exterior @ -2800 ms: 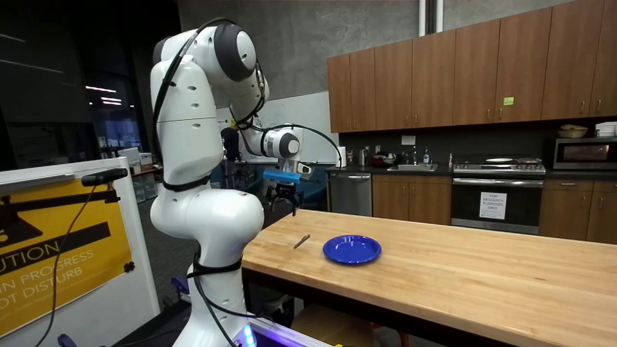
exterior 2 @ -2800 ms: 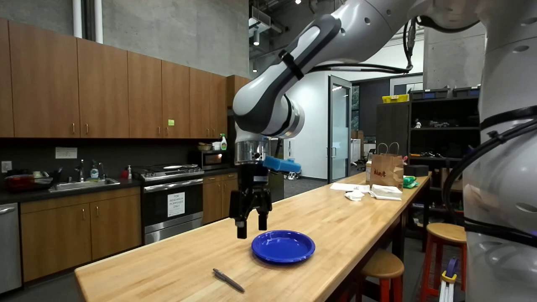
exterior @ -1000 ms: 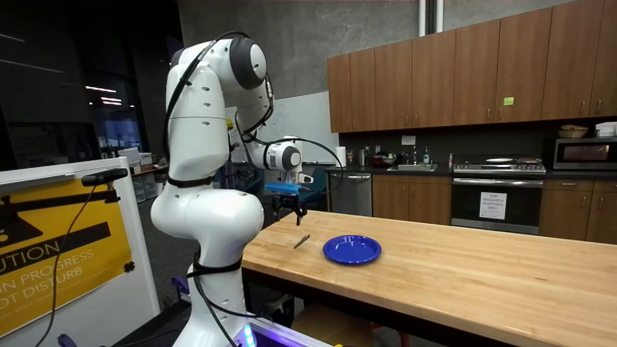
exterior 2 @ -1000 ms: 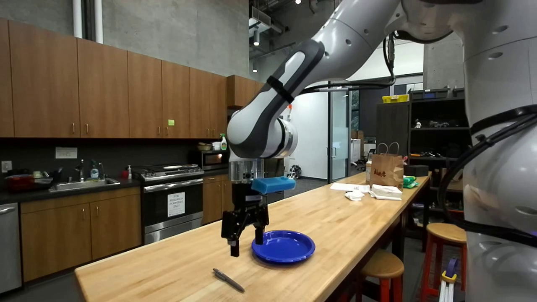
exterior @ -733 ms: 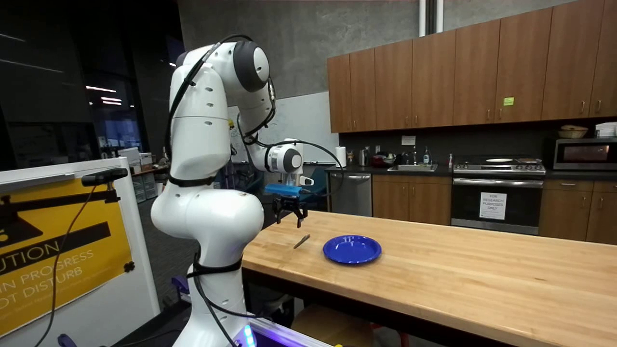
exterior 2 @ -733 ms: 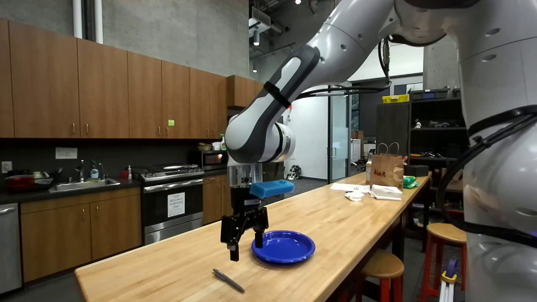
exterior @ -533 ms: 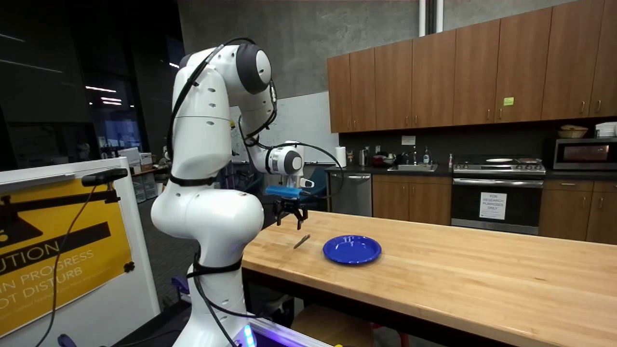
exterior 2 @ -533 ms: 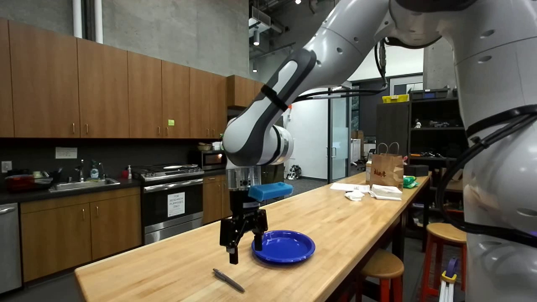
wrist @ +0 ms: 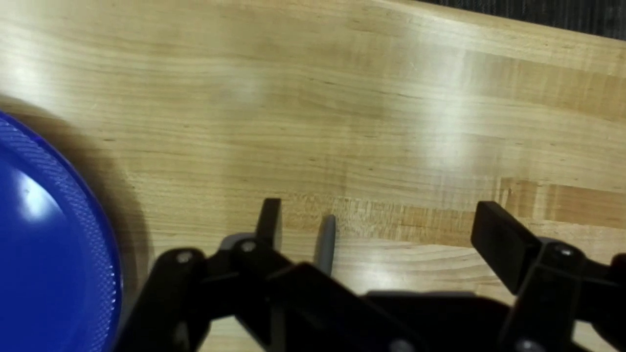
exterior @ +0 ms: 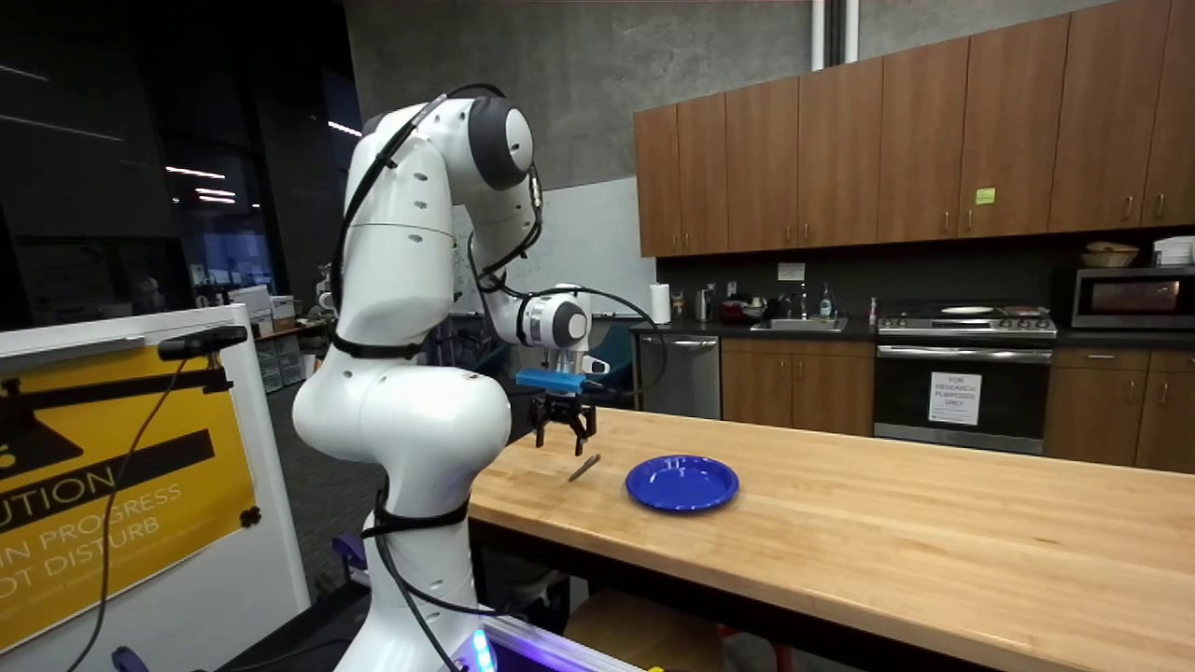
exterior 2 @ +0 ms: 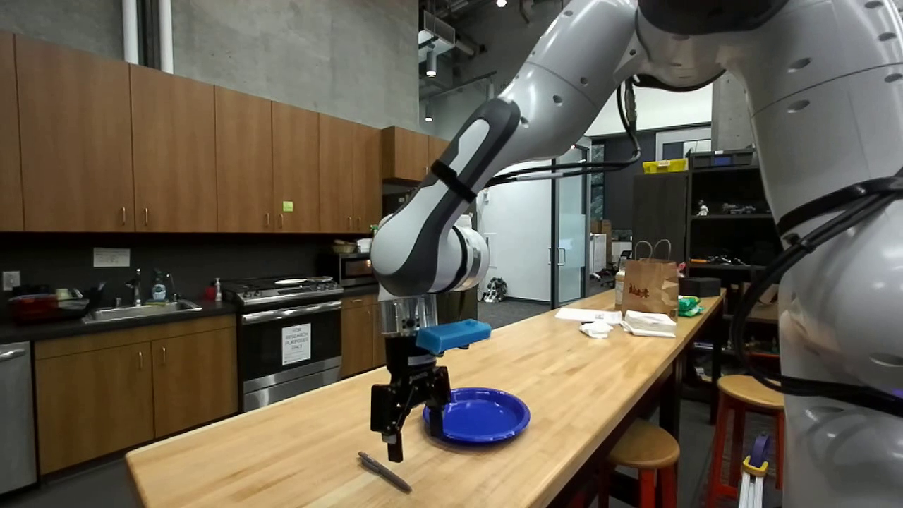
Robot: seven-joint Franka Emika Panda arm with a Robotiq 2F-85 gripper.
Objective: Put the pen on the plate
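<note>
Pen, a thin, dark, slanting line in an exterior view, lies on the wooden table, near the blue plate but clear of it; it is too small there for detail. In an exterior view the black gripper hangs above the table, jaws spread wide and holding nothing; the pen lies flat on the wood lower down, slim, straight and dark grey, with what looks like a clip at its far end. In the wrist view the fingers stand far apart. Between them as seen from there, nearer the finger on the plate's side, shows one end of the pen: smooth, grey, narrowing to a rounded tip, a darker strip of shadow along one side. The gripper hides the rest of it.
</note>
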